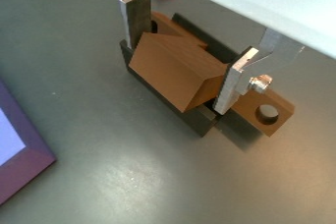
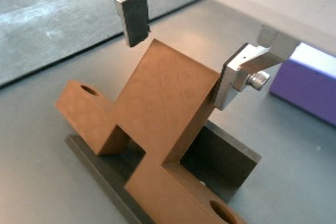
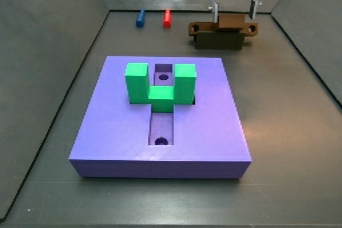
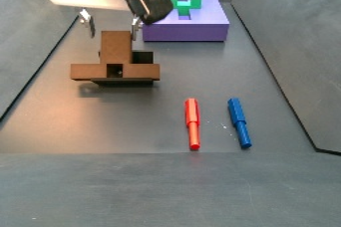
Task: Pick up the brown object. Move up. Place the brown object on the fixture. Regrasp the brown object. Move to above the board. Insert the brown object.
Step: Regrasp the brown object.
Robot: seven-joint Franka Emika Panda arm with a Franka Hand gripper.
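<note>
The brown object (image 1: pixel 178 66) is an orange-brown piece that leans tilted in the fixture (image 1: pixel 199 122), a dark low holder. Its bar end with the round hole (image 1: pixel 269 112) sticks out past the holder. It also shows in a wrist view (image 2: pixel 157 100) on the fixture (image 2: pixel 226 161). My gripper (image 1: pixel 184 71) is open, with one finger on each side of the piece's raised block. One pad (image 2: pixel 134 20) stands clear of the block; the opposite finger (image 2: pixel 234 83) is close beside its edge. In the side views the gripper (image 3: pixel 234 14) (image 4: pixel 111 27) hangs over the piece (image 4: pixel 118 62).
The lavender board (image 3: pixel 201 122) carries a green U-shaped block (image 3: pixel 158 82) over its groove, away from the fixture. A red pen (image 4: pixel 192 123) and a blue pen (image 4: pixel 238 121) lie on the floor. Grey walls ring the floor.
</note>
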